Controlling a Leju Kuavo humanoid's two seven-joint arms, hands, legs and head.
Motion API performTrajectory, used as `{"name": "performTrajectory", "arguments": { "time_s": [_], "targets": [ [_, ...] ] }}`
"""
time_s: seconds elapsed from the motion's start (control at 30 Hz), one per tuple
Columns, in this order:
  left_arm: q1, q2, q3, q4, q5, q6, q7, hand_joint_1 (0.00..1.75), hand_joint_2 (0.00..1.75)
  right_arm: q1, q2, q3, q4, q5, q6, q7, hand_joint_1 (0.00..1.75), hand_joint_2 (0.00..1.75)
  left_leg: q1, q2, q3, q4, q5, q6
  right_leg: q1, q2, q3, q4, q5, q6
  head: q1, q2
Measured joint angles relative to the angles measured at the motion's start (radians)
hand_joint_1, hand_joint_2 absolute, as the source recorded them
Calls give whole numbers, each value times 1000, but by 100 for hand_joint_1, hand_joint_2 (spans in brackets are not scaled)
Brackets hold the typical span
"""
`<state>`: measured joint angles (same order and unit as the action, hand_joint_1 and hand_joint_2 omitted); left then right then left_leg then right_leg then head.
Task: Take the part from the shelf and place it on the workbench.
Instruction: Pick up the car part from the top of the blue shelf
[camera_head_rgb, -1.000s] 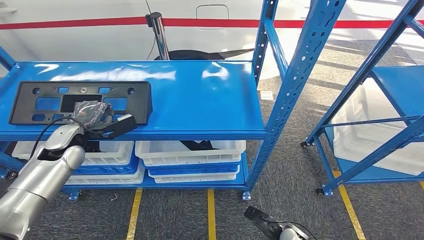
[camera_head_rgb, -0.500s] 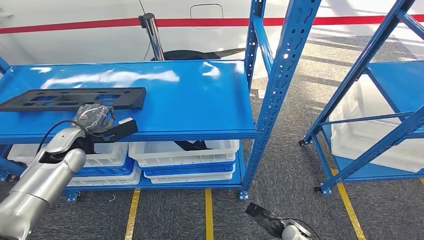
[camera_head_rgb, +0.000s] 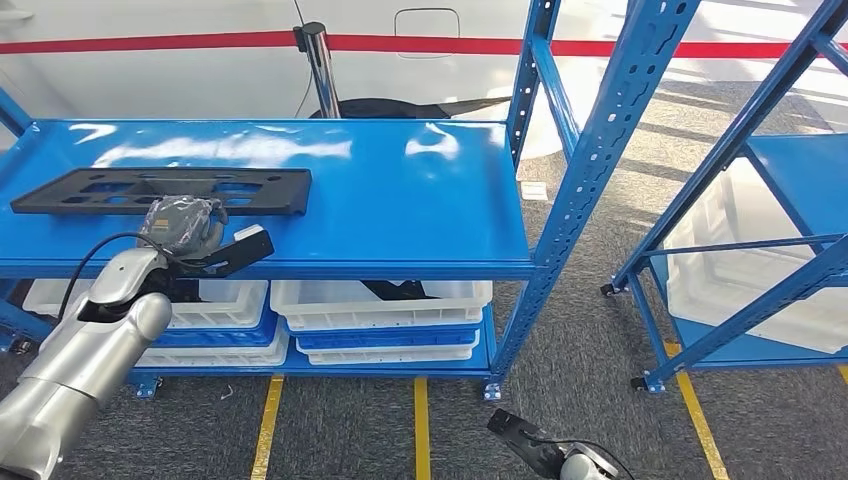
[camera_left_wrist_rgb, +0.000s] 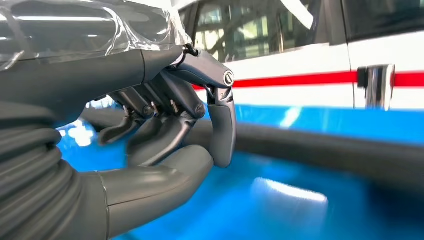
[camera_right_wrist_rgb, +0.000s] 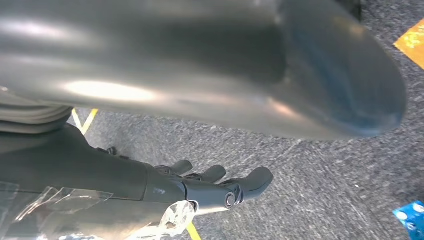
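from the head view i see the blue shelf (camera_head_rgb: 400, 200) ahead of me, its top deck shiny with glare, and the part (camera_head_rgb: 165, 190), a flat black plastic plate with cut-out windows, lies on that deck toward the nine o'clock side of the picture. its near edge looks lifted a little off the deck, though i cannot be sure of that from this angle.

my left hand (camera_head_rgb: 185, 235) sits at the part's near edge, at about six o'clock of the plate, wrapped in clear film, with the dark wrist camera mount stretching toward three o'clock along the shelf lip. in the left wrist view the left hand (camera_left_wrist_rgb: 175, 130) has its fingers (camera_left_wrist_rgb: 222, 125) curled down beside the dark bar of the part (camera_left_wrist_rgb: 325, 150), which runs across the blue deck just past them. whether the hand truly grips the plate or only rests against it, i cannot tell; the contact is hidden.

my right hand (camera_head_rgb: 545, 455) hangs low at six o'clock of the head view, over the grey carpet (camera_head_rgb: 560, 350). in the right wrist view the right hand (camera_right_wrist_rgb: 215, 187) shows its fingers stretched out and apart, with nothing in them, above the carpet and a yellow floor line (camera_right_wrist_rgb: 82, 120).

under the top deck, white bins (camera_head_rgb: 380, 305) stand stacked on blue trays. a second blue rack (camera_head_rgb: 760, 190) stands at three o'clock.
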<state>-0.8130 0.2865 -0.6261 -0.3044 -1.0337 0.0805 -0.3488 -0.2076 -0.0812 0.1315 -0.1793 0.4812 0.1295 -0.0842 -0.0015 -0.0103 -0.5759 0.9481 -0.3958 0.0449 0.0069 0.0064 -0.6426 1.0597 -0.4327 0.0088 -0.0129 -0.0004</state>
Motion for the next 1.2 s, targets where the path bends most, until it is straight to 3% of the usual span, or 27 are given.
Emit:
{"name": "performTrajectory", "arguments": {
  "time_s": [0.03, 0.07, 0.13, 0.2, 0.23, 0.3, 0.37, 0.4, 0.43, 0.5, 0.57, 0.63, 0.7, 0.73, 0.8, 0.83, 0.87, 0.9, 0.93, 1.0, 1.03, 1.1, 1.2],
  "targets": [
    [-5, -3, -1, 0, -13, 21, 6, 3, 175, 0, -2, 0, 0, -2, -3, 1, 0, 0, -2, 0, 0, 1, -1, -2, 2, 0, 26, -58, 20, -5, 0, 0],
    [-10, -7, -2, -1, -30, 51, 14, 0, 175, 1, -3, 0, 0, -5, -6, 2, 0, 0, -3, 1, -2, 1, -2, -5, 5, 0, 39, -89, 26, -9, 0, 0],
    [-14, -14, -6, -4, -66, 122, 29, 0, 175, 5, -4, -1, 0, -11, -12, 4, 0, 0, -5, 1, -4, 0, -1, -13, 4, -1, 42, -101, 25, -11, 1, 0],
    [-12, -19, -12, -10, -94, 189, 39, 0, 175, 10, -3, -2, 0, -16, -15, 5, 0, 0, -4, 1, -15, 22, -20, -23, -3, -2, 45, -109, 30, -15, -1, 0],
    [-11, -22, -16, -13, -104, 216, 42, 0, 175, 12, -3, -3, 0, -18, -17, 6, 0, 0, -3, 2, -33, 62, -45, -29, -7, -3, 47, -112, 33, -18, -2, 0],
    [-4, -26, -21, -17, -113, 242, 48, 0, 175, 17, -2, -4, 0, -21, -21, 6, 0, 0, 4, 2, -98, 206, -112, -40, -9, -2, 48, -113, 34, -20, -5, 0],
    [9, -31, -28, -19, -115, 247, 51, 0, 175, 23, -2, -5, 0, -21, -24, 6, 0, 0, 11, 3, -151, 314, -143, -49, -10, 0, 48, -113, 33, -20, -5, 0],
    [14, -33, -31, -20, -115, 248, 51, 0, 175, 25, -2, -5, 0, -21, -24, 6, 0, 0, 13, 3, -150, 308, -130, -51, -11, 0, 49, -112, 33, -19, -5, 0],
    [16, -34, -34, -21, -115, 248, 51, 0, 175, 27, -2, -5, 0, -21, -24, 6, 0, 0, 15, 4, -128, 259, -100, -52, -11, 1, 49, -112, 32, -18, -5, 0],
    [13, -36, -37, -25, -115, 251, 50, 0, 87, 28, -2, -5, 0, -22, -25, 6, 0, 0, 15, 6, -53, 100, -32, -51, -10, 2, 50, -109, 29, -13, -6, 0],
    [15, -40, -40, -30, -113, 255, 44, 0, 0, 29, -2, -5, 0, -23, -26, 7, 0, 0, 11, 6, -8, 7, -3, -42, -6, 3, 47, -106, 28, -4, -4, 0],
    [27, -46, -42, -37, -107, 256, 39, 0, 0, 33, -3, -7, 0, -28, -28, 8, 0, 0, 9, 5, -3, -2, -1, -29, -5, 3, 45, -106, 28, 4, -3, 0],
    [46, -56, -44, -51, -96, 248, 52, 0, 0, 37, -5, -10, 0, -32, -30, 8, 0, 0, 13, 5, -1, -7, 3, -17, -8, 2, 36, -81, 8, 14, -2, 0],
    [56, -61, -44, -60, -90, 243, 64, 0, 0, 39, -5, -12, 0, -33, -31, 7, 0, 0, 16, 6, 1, -9, 5, -12, -9, 1, 18, -39, -18, 19, -2, 0],
    [83, -72, -44, -78, -80, 232, 90, 0, 0, 43, -4, -13, 0, -33, -32, 5, 0, 0, 16, 6, 2, -9, 5, -6, -12, 0, -45, 101, -86, 26, 0, 0],
    [99, -78, -45, -85, -76, 227, 100, 0, 0, 45, -4, -14, 0, -33, -32, 5, 0, 0, 16, 6, 2, -9, 5, -5, -13, 0, -76, 168, -109, 29, 0, 0],
    [115, -82, -47, -91, -72, 223, 107, 0, 0, 47, -4, -14, 0, -32, -32, 4, 0, 0, 16, 6, 3, -9, 4, -5, -14, 0, -95, 202, -114, 30, 0, 0],
    [129, -85, -49, -96, -69, 221, 113, 0, 0, 48, -3, -15, 0, -31, -32, 4, 0, 0, 16, 5, 4, -9, 4, -5, -15, 0, -92, 195, -100, 30, 0, 0],
    [140, -87, -51, -100, -66, 221, 117, 0, 0, 49, -3, -15, 0, -29, -32, 4, 0, 0, 16, 5, 6, -9, 3, -7, -16, 0, -68, 144, -69, 29, 0, 0],
    [149, -89, -52, -105, -62, 224, 120, 0, 0, 47, -3, -15, 0, -17, -25, -4, 0, 0, 15, -3, 7, -7, 0, -13, -19, 21, 8, -9, -4, 24, 0, 0],
    [150, -90, -52, -107, -62, 226, 119, 0, 0, 47, -3, -15, 0, -8, -17, -9, 0, 0, 14, -7, 6, -7, -1, -18, -20, 30, 35, -63, 13, 22, 0, 0],
    [150, -91, -53, -111, -63, 226, 115, 0, 0, 48, -2, -14, 0, 6, -1, -16, 0, 0, 13, -15, 3, -8, -1, -29, -17, 33, 51, -97, 16, 16, 0, 0],
    [149, -91, -54, -114, -66, 224, 114, 0, 0, 47, 4, -14, 0, 11, 9, -6, 0, 0, 17, -22, -11, 15, -17, -45, -18, 7, 54, -104, 21, -2, -2, 0]
  ]
}}
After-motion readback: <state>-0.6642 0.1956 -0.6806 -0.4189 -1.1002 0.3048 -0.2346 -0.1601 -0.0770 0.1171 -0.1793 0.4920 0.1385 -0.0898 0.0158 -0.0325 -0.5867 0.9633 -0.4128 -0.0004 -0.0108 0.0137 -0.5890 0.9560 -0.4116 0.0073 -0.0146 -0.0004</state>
